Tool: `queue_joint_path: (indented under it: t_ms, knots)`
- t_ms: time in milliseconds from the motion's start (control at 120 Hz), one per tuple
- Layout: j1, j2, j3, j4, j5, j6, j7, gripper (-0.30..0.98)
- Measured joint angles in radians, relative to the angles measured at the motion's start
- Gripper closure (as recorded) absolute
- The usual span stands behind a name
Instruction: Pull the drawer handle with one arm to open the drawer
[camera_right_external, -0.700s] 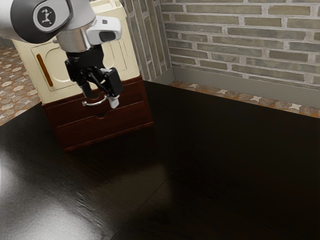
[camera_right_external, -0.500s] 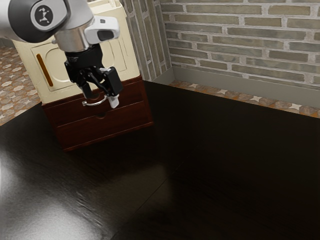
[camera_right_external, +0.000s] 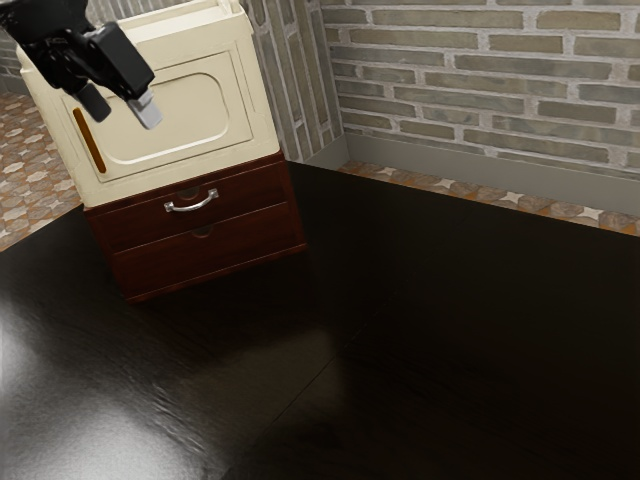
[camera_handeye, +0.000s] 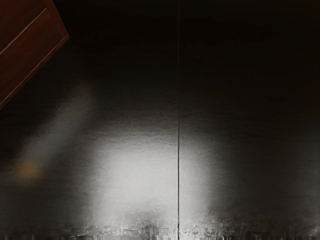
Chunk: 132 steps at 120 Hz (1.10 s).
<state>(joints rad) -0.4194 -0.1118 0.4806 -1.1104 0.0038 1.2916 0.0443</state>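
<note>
Handle (camera_right_external: 192, 208), on the upper drawer (camera_right_external: 132, 226), lies toward five o'clock from the end effector (camera_right_external: 122, 110) in the exterior view, its long axis roughly nine-to-three o'clock, the widely parted fingers (camera_right_external: 149, 113) gripping nothing.

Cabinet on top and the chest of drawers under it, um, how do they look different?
The cabinet is cream; the chest is dark red-brown. The cabinet looks taller than the chest. The cabinet has a straight orange-brown bar, the chest a curved silver handle. Both fronts face the same way.
</note>
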Motion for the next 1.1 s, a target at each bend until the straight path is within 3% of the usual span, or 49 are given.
queue_joint_path:
  t_ms: [92, 158, 258, 333, 425, 483, 608, 700, 875, 1100]
  knots:
    - [0.001, -0.025, -0.012, -0.102, 0.007, -0.024, 0.000, 0.00]
    - [0.006, -0.155, -0.089, -0.295, 0.024, -0.021, 0.000, 0.00]
    - [0.007, -0.340, -0.224, -0.601, 0.116, 0.018, -0.002, 0.00]
    - [0.006, -0.481, -0.263, -0.829, 0.169, 0.076, -0.003, 0.00]
    - [0.002, -0.602, -0.298, -0.983, 0.224, 0.143, -0.014, 0.00]
    - [0.013, -0.630, -0.333, -1.065, 0.298, 0.219, -0.004, 0.00]
    - [0.047, -0.595, -0.516, -1.112, 0.411, 0.347, 0.032, 0.00]
    - [0.074, -0.619, -0.562, -1.148, 0.478, 0.431, 0.052, 0.00]
    - [0.080, -0.626, -0.454, -1.164, 0.639, 0.531, 0.077, 0.00]
    - [0.107, -0.580, -0.420, -1.167, 0.726, 0.616, 0.101, 0.00]
